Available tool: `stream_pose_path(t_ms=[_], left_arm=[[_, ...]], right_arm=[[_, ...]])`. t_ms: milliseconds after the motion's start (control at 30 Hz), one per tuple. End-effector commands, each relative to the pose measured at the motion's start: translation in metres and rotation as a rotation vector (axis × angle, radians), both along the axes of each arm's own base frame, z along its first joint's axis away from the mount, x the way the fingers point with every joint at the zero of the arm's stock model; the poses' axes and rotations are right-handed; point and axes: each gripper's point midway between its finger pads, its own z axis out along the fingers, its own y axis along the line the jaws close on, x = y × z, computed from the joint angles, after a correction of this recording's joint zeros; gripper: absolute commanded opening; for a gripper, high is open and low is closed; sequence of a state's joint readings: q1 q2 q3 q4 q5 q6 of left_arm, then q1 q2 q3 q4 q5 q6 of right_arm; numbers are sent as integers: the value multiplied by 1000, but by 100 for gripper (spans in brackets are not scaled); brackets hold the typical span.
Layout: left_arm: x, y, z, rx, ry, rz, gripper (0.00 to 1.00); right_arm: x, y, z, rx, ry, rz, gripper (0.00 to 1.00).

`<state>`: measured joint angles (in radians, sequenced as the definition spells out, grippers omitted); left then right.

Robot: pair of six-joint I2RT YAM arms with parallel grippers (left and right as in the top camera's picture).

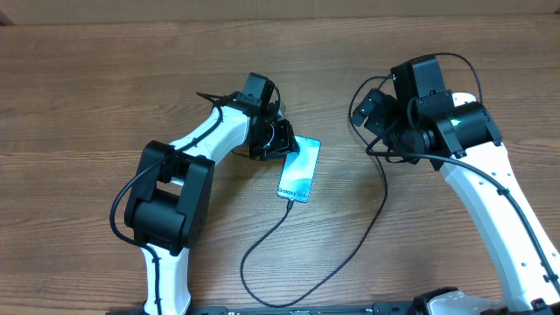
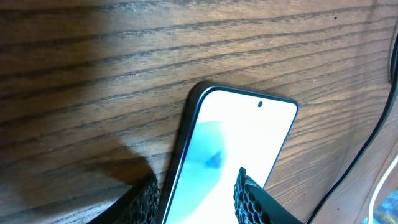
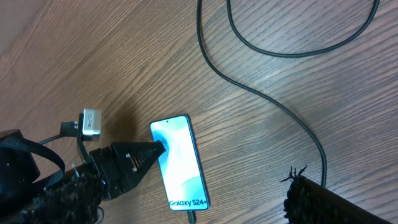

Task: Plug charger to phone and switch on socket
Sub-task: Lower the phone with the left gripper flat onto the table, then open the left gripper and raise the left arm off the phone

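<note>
Phone (image 1: 298,170) lies flat mid counter (image 1: 87,87), screen up & lit. Charger (image 3: 260,96) cable leaves phone's near end, loops toward near edge, then runs up right toward R arm (image 1: 490,184). Connector looks seated in phone, so plug-in step prob done, tho the joint is too small to confirm. L pincer (image 2: 198,186) sits at phone's far-left edge, fingers (image 2: 146,199) apart: one on counter side of the edge, other over the screen. Not clamped, looks like steadying. R pincer (image 1: 374,112) is spread wide, empty, up at right of phone. Socket not seen in any view, maybe under R arm, can't tell. Step in hand: switching on. Next move needs R arm to locate the switch & press it w/ one fingertip, and L to back off w/o dragging phone or cable
</note>
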<state>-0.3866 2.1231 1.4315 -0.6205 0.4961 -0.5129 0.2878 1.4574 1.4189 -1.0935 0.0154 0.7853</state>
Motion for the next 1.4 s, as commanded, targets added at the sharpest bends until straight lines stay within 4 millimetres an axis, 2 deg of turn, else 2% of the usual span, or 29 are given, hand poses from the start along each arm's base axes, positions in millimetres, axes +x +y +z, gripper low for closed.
stream_pose_path(t_ms=[0, 67, 100, 133, 167, 200, 267, 433, 633, 700, 733, 833, 900, 1033, 1133, 1200, 1367], left_arm=[[-5, 4, -11, 38, 8, -16, 43], [-5, 4, -11, 38, 8, -16, 44], [-4, 4, -11, 41, 7, -15, 48], [-4, 5, -11, 45, 6, -13, 59], [-3, 5, -11, 46, 4, -14, 77], [-3, 7, -11, 49, 1, -14, 89], [0, 11, -11, 48, -7, -18, 100], [5, 20, -4, 2, 3, -2, 100], [19, 40, 27, -62, -51, -11, 100], [24, 51, 44, -52, -100, -29, 100], [29, 69, 64, 2, -152, -17, 100], [35, 102, 99, 129, -232, 44, 100], [34, 123, 130, 210, -296, 87, 100], [18, 156, 188, 344, -402, 154, 100], [-5, 181, 223, 452, -461, 202, 100], [-19, 191, 242, 484, -499, 227, 100], [-33, 194, 274, 462, -586, 256, 100]], right_arm=[[-1, -4, 5, -11, -22, -9, 96], [-1, -4, 5, -11, -22, -9, 96], [-1, -4, 5, -11, -22, -9, 96], [-1, -4, 5, -11, -21, -9, 96], [-1, -4, 5, -11, -21, -9, 96], [-1, -4, 5, -11, -21, -9, 96], [-1, -4, 5, -11, -21, -9, 96], [-2, -5, 4, -14, -14, -9, 96], [-4, -7, 3, -25, -8, -14, 97], [-4, -7, 3, -26, -7, -14, 96], [-4, -7, 3, -25, -7, -14, 97], [-4, -7, 3, -25, -7, -14, 97], [-4, -7, 3, -26, -6, -14, 97], [-4, -7, 1, -27, -1, -14, 97], [-3, -7, -1, -29, 6, -14, 100], [-2, -7, -3, -30, 10, -14, 100], [1, -6, -9, -34, 23, -14, 100]])
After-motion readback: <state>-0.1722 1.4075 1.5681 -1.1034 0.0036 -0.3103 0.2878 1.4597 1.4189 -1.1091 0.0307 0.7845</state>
